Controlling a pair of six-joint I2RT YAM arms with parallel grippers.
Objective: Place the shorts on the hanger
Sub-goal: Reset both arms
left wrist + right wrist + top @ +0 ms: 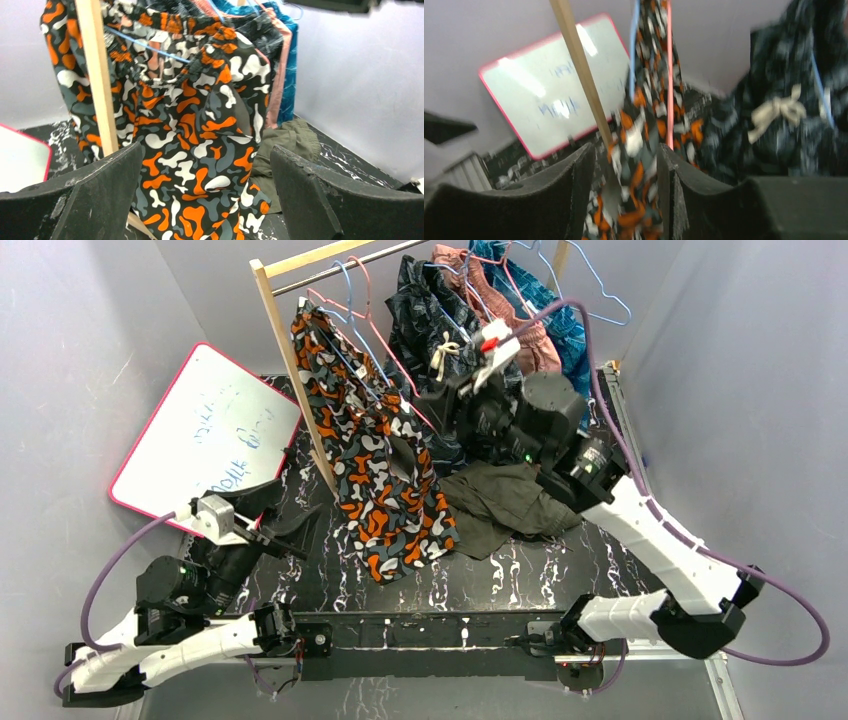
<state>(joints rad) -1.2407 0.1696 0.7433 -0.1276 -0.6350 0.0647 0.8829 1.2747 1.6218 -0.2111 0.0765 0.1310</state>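
The shorts (380, 470), in orange, black, white and grey camouflage, hang over the hanger (345, 302), a thin light-blue wire on the wooden rack. Their legs reach down to the table. My right gripper (425, 405) is just right of the shorts near their upper part. In the right wrist view its jaws (625, 162) stand apart, with the shorts (644, 125) and the blue hanger wire (634, 50) beyond the gap. My left gripper (285, 515) is wide open, low at the left, and faces the shorts (195, 150) and the hanger bar (145, 45).
The wooden rack post (295, 370) stands just left of the shorts. A pink-edged whiteboard (205, 435) leans at the left. Olive-green shorts (505, 505) lie crumpled on the table under my right arm. Dark navy shorts with a white drawstring (430, 325) and pink hangers hang behind.
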